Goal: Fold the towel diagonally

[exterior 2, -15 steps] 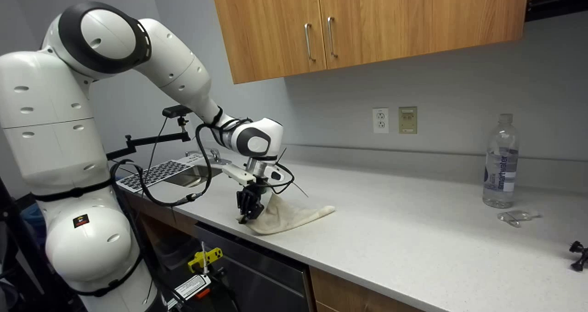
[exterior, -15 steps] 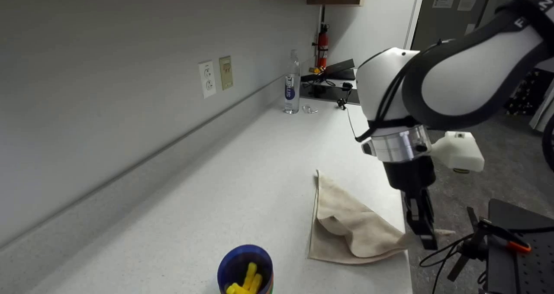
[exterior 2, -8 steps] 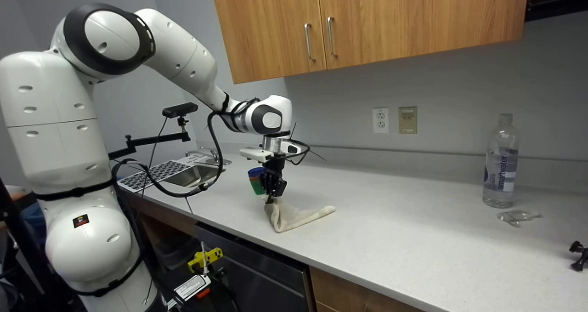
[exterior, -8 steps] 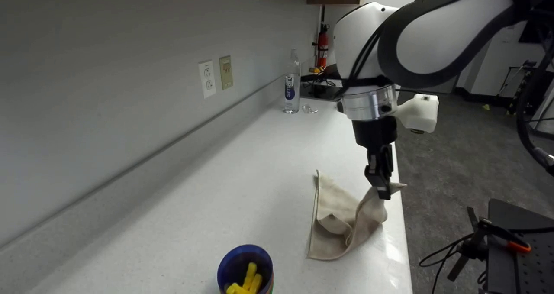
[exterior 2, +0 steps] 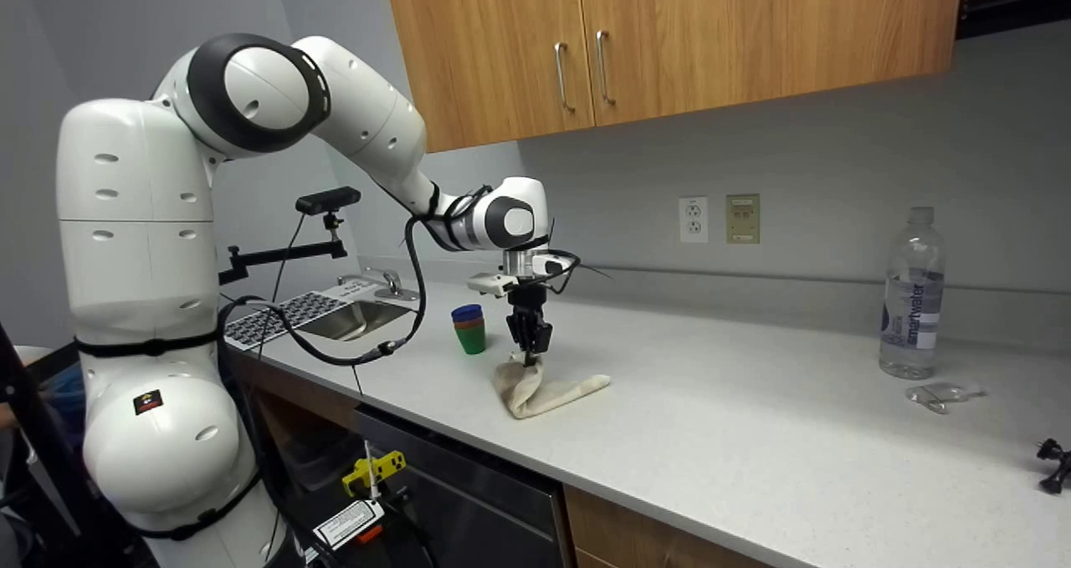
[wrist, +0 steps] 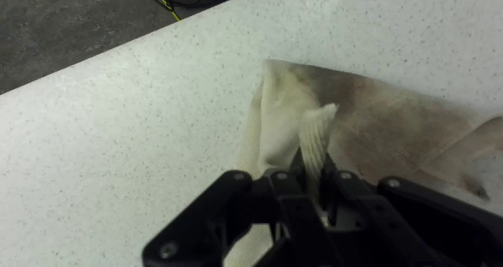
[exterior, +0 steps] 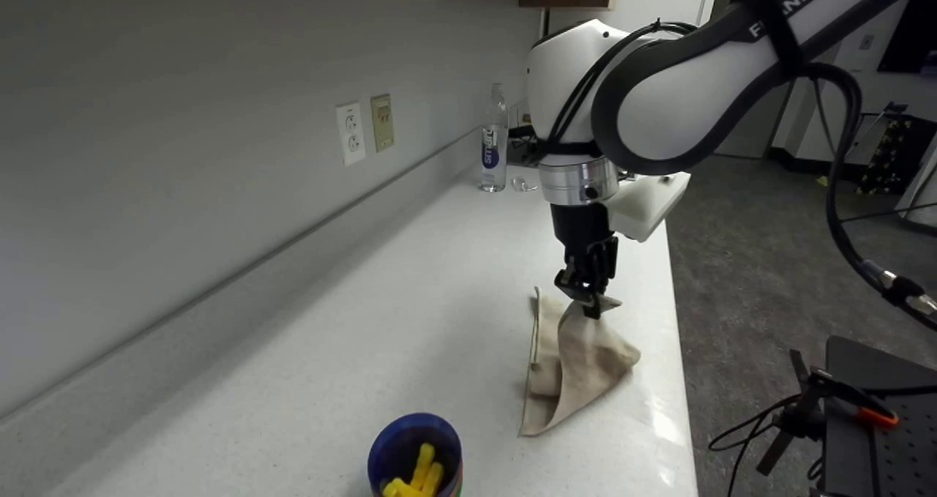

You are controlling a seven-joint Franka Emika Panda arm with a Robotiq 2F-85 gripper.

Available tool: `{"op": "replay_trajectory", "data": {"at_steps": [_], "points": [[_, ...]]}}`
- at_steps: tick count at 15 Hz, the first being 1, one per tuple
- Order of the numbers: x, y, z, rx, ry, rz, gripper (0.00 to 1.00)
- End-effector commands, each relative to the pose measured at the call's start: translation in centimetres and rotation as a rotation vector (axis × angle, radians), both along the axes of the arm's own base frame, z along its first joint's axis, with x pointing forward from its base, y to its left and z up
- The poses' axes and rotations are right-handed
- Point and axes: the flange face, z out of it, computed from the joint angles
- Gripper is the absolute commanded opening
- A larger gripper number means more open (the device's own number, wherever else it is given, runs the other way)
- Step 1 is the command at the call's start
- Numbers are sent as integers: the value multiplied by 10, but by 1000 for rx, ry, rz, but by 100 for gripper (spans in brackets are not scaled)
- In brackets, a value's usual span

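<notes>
Towel (exterior: 594, 361) below the hand (wrist: 314, 159), one corner tight in its closed grip, lower folds on the counter (exterior: 410, 299).

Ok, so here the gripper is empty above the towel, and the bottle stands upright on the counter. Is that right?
Not quite: the gripper isn't empty. The wrist view shows it pinching a bit of the towel. The bottle does stand upright on the counter.

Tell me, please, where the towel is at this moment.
In an exterior view, the towel is on the counter, to the right of the blue cup and beyond it. The hand grips the towel from above, holding part of it raised.
</notes>
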Motion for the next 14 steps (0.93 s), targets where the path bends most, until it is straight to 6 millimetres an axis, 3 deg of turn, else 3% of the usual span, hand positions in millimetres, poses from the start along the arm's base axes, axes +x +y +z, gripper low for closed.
{"op": "replay_trajectory", "data": {"at_steps": [1,13,14], "points": [[15,3,-2,-38,-37,-77,2],[26,2,-4,-123,-143,-211,2],[26,3,-4,-121,-147,-220,17]]}}
